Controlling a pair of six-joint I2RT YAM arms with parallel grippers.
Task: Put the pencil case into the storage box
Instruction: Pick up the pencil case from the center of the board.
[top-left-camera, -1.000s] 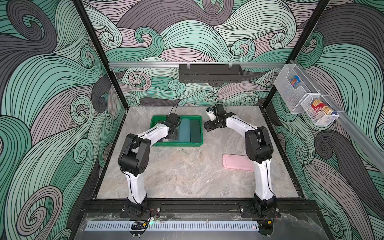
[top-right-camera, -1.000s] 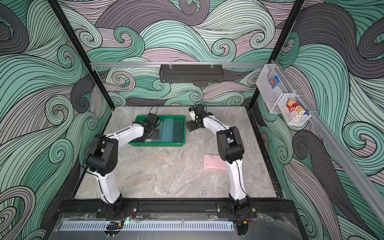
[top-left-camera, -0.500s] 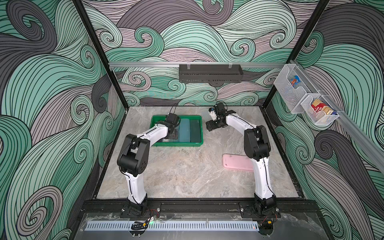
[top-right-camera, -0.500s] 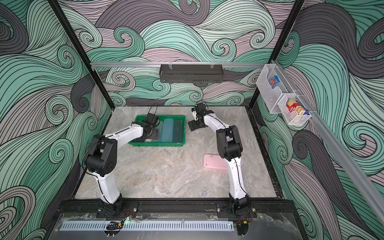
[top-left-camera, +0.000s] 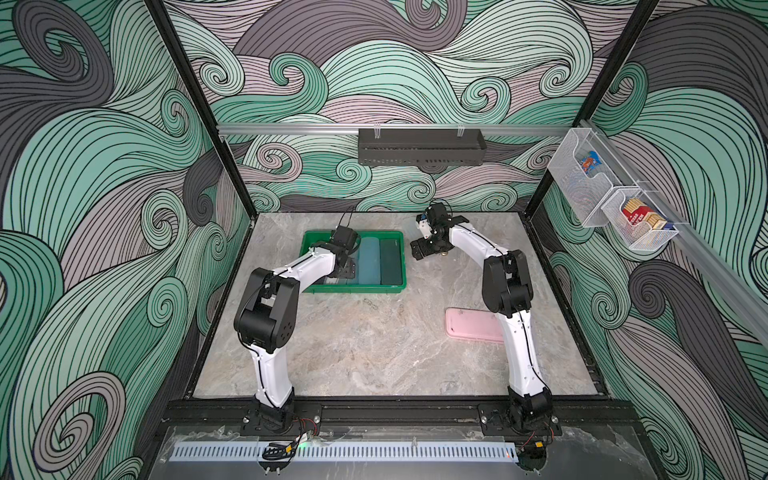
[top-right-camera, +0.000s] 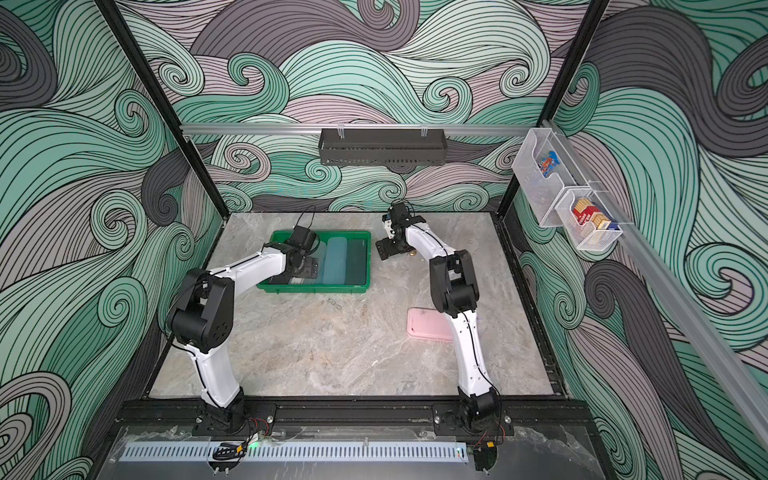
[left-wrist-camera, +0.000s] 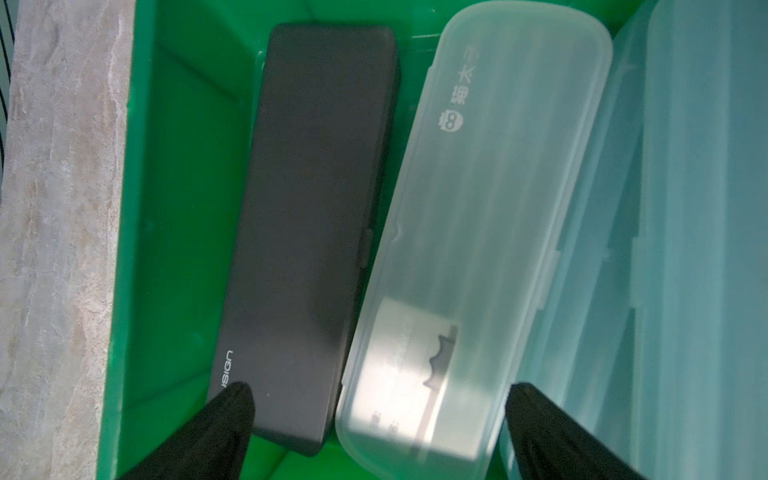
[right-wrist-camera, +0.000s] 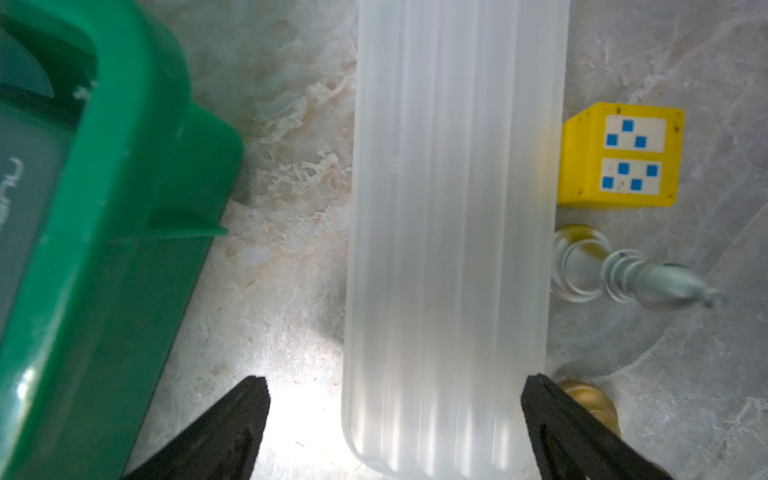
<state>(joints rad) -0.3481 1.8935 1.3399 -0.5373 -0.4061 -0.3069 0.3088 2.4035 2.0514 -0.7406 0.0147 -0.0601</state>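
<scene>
The frosted pencil case (right-wrist-camera: 453, 249) lay on the table (right-wrist-camera: 291, 291) between the right gripper's (right-wrist-camera: 397, 384) wide-spread jaws, not grasped, outside the storage box (right-wrist-camera: 124, 208), whose green rim stood off to 1 side. A yellow cube (right-wrist-camera: 619, 156) sat at the other side. The left gripper (left-wrist-camera: 374, 390) hung released over a black case (left-wrist-camera: 307, 208) and a translucent case (left-wrist-camera: 478, 228) in the box.

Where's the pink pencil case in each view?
In a top view: pink pencil case right of centre, just below mid-height.
In a top view: same, slightly further left.
Left wrist: not in it.
Right wrist: not in it.
Shared landmark: green storage box, in all four.
</scene>
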